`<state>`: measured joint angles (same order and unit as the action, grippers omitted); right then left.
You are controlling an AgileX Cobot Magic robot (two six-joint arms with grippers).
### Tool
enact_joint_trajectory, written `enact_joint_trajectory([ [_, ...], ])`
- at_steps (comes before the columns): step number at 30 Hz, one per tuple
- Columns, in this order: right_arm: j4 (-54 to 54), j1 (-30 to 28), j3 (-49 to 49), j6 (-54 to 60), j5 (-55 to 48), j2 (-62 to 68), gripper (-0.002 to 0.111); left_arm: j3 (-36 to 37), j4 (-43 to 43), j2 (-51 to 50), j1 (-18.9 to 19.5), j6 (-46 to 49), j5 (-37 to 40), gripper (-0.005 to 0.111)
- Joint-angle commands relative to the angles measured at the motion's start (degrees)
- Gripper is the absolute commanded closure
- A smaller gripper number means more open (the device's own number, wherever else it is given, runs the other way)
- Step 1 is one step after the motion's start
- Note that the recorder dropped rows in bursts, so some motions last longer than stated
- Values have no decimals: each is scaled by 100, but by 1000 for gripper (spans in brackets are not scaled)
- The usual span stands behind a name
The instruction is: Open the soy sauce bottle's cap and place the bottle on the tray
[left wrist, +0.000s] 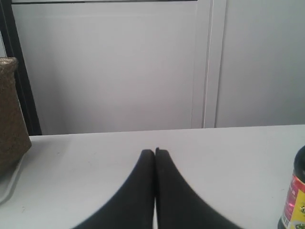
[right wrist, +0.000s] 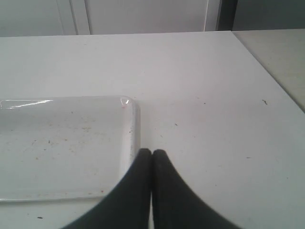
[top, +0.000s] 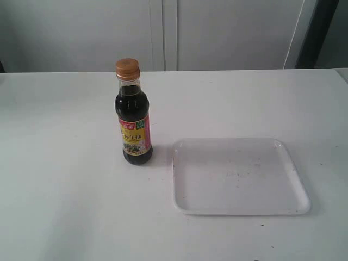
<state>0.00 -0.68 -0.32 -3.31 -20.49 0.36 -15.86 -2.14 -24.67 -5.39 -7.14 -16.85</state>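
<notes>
Soy sauce bottle (top: 134, 117) upright on worktop (top: 65, 206), cap (top: 127, 68) closed; tray (top: 239, 176) at its 4 o'clock. Left claw (left wrist: 155, 151) and right claw (right wrist: 151, 152) both closed, empty. Advise: steady body, lift cap edge gently.

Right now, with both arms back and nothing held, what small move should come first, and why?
Probably open the shut left gripper and bring it toward the dark glass soy sauce bottle: it stands upright on the table beside the flat white plastic tray, orange ribbed cap closed, on that arm's side.
</notes>
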Motion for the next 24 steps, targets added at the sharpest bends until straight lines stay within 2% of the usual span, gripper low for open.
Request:
enact_joint_trajectory([
  [1, -38, 10, 32, -4, 38, -36, 108, -238, -679, -701, -21, -654, -470, 107],
  [5, -38, 10, 32, -4, 38, -36, 108, -355, -1340, -1299, -21, -1182, -1182, 107],
  [15, -38, 10, 32, -4, 38, -36, 108, -656, -2676, -2579, -21, -1915, -2018, 107],
  [19, -38, 10, 32, -4, 38, -36, 108, -758, -3547, -3082, -21, -2592, -2834, 107],
  [24, -38, 10, 32, -4, 38, -36, 108, -841, -3914, -3588, -21, -2904, -3455, 107],
])
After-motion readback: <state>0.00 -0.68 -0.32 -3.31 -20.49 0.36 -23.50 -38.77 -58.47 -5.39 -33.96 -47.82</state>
